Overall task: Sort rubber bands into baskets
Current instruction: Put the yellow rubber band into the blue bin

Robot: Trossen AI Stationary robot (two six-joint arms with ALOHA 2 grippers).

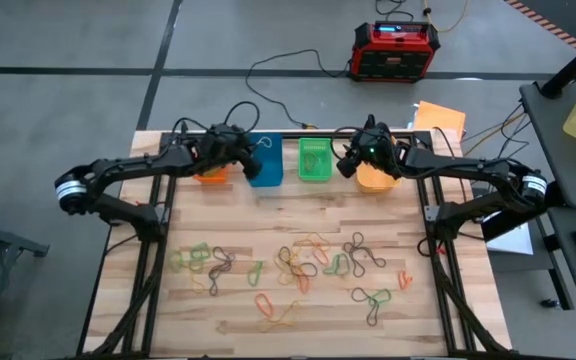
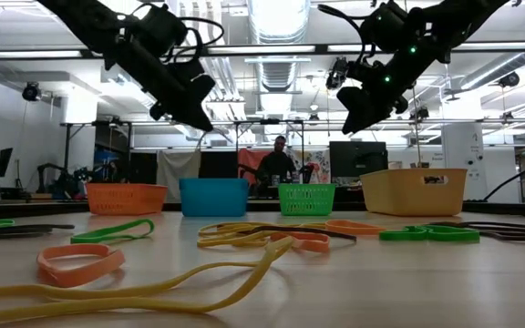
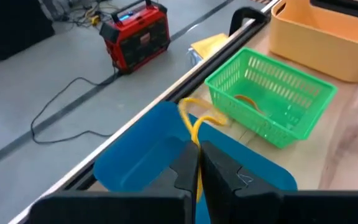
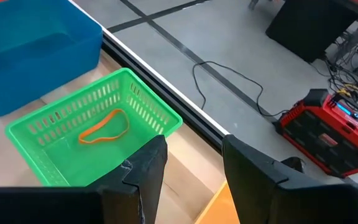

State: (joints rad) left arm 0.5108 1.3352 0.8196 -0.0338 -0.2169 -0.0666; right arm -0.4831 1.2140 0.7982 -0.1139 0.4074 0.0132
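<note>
The left pincer [image 3: 196, 167] hangs above the blue basket [image 1: 264, 161] at the far edge of the wooden surface [image 1: 308, 215], its fingers pressed together on a yellow rubber band [image 3: 196, 121] that loops up from between the tips. The right pincer [image 4: 191, 163] hovers over the gap between the green basket [image 1: 315, 158] and the larger yellow-orange basket [image 1: 378, 176], its fingers spread apart with nothing between them. An orange rubber band [image 4: 104, 129] lies on the floor of the green basket. The orange basket [image 2: 126, 198] stands at the other end of the row, just beside the blue one. The rest of the rubber bands [image 1: 298, 265], green, orange, yellow and black, lie scattered across the near half of the surface, well apart from the baskets.
</note>
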